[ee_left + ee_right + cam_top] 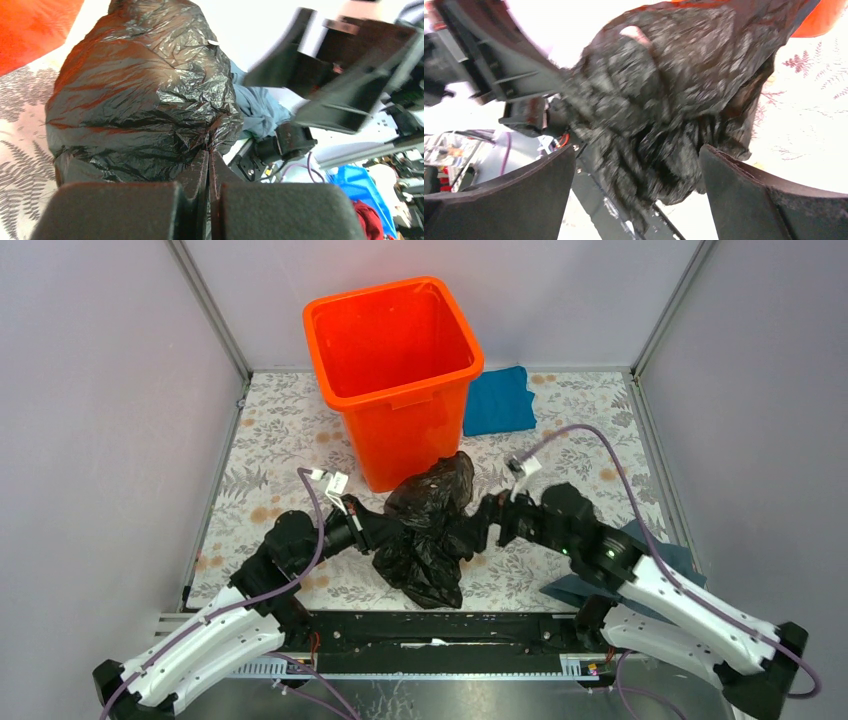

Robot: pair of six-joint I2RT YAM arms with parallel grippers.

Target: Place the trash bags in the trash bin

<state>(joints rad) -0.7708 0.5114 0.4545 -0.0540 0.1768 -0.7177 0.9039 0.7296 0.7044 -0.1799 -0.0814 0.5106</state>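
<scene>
Pinching a fold of the trash bags [430, 525], the left gripper [393, 532] is clamped fully together on the black film. In the left wrist view its fingers [197, 172] meet with wrinkled plastic caught at their tips, so this arm is the one carrying the load. The right gripper [480, 525] comes in from the opposite side with its jaws spread as wide as they go. Its own camera shows the bunched bag sitting between the two pads [724, 190] without either one pressing on it, so it holds nothing. Judging by that pose, it is placed to take a fresh bite somewhere along the bag.

The bag itself is a crumpled glossy bundle held above the patterned table [280, 430], between the two arms and just near of the trash bin [400, 440]. Its top reaches the bin's near wall, though contact cannot be confirmed. None of it is inside the bin, which stands upright with its mouth open. A bright blue cloth [498, 400] lies right of the bin, and a grey-blue cloth [562, 590] sits under the right arm, both apart from the work.
</scene>
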